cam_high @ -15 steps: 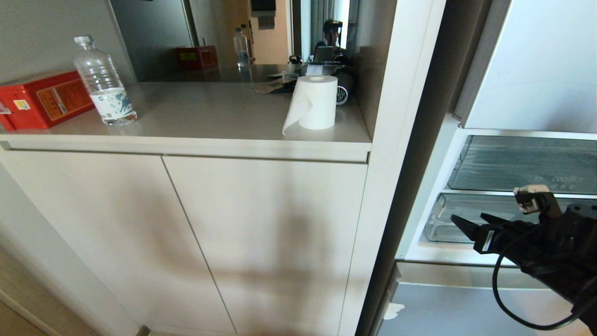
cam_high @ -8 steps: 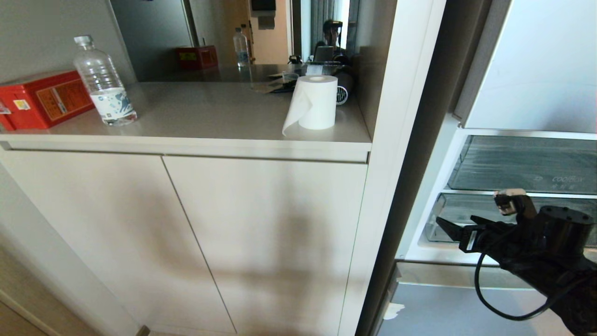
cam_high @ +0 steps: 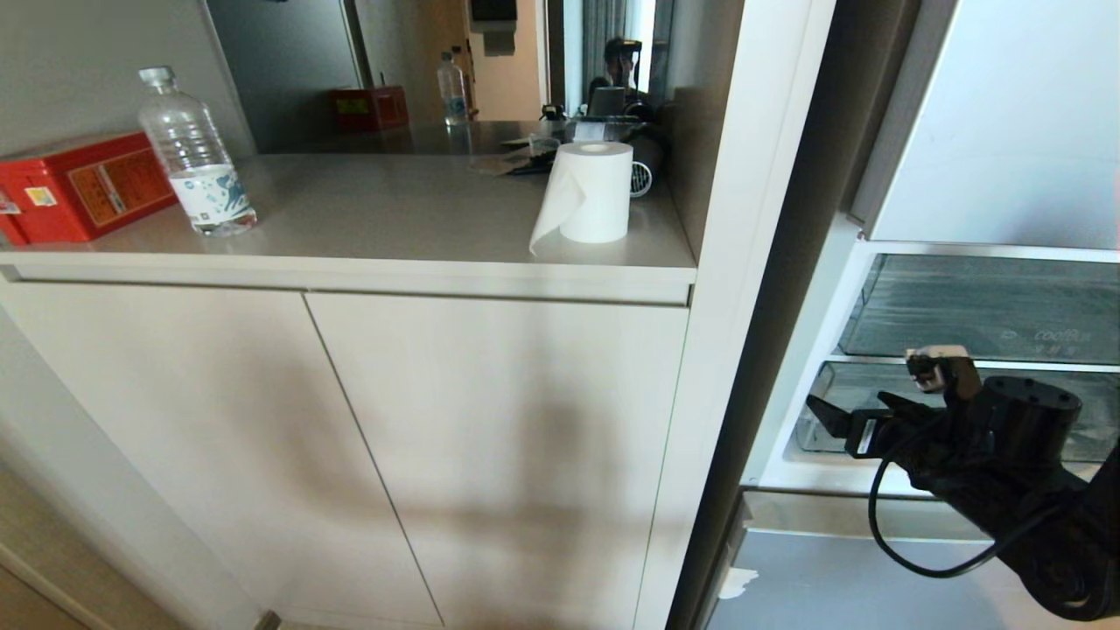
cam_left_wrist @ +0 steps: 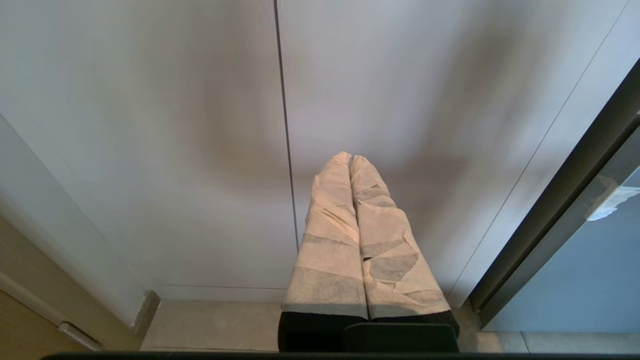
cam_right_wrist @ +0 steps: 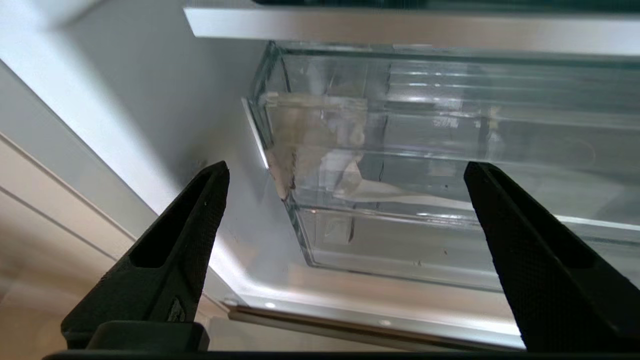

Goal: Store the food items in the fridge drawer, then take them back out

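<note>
Fridge drawer apparently faces right gripper, held level, fingers spread wide, empty; left fingers pressed together.

R gripper open at clear fridge bin, paper roll on counter

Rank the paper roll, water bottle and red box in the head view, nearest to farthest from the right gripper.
From the right gripper, low at the fridge:
1. Paper roll, at the counter's right end.
2. Water bottle, toward the counter's left.
3. Red box, at the counter's far left edge.
</note>
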You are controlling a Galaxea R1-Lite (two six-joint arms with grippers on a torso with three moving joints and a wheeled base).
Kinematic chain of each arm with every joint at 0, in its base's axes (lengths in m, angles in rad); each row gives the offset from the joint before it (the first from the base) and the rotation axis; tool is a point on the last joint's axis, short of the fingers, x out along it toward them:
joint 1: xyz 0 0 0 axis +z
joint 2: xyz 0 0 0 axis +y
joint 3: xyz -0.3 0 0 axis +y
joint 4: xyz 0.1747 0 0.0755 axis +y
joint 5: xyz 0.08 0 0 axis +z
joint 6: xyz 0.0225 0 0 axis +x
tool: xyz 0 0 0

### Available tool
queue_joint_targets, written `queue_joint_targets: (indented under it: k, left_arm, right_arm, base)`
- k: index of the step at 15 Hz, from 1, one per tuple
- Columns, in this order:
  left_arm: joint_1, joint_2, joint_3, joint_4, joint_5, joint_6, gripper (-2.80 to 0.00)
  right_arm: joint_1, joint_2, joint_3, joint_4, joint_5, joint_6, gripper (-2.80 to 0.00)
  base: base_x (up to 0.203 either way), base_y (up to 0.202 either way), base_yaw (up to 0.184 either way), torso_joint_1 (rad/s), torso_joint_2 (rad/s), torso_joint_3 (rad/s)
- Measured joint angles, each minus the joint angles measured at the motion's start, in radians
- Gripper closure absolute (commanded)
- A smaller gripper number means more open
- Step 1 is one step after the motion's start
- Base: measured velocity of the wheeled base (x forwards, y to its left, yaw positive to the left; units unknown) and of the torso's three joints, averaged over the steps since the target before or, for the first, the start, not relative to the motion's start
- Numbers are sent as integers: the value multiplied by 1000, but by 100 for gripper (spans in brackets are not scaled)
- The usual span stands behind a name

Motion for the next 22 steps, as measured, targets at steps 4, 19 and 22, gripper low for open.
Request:
queue_joint_targets:
  k: [4, 19, 22]
  left_arm:
    - [0, 0, 0, 0, 0, 0, 0]
    - [0, 0, 0, 0, 0, 0, 0]
    - [0, 0, 0, 0, 0, 0, 0]
  right_arm:
    - [37, 19, -31, 2, -45, 2, 0]
    - [121, 0, 5, 1, -50, 18, 0]
    - [123, -74, 130, 0, -39, 25, 0]
  base:
    - [0, 0, 0, 0, 0, 0]
    - [0, 0, 0, 0, 0, 0]
    - [0, 0, 0, 0, 0, 0]
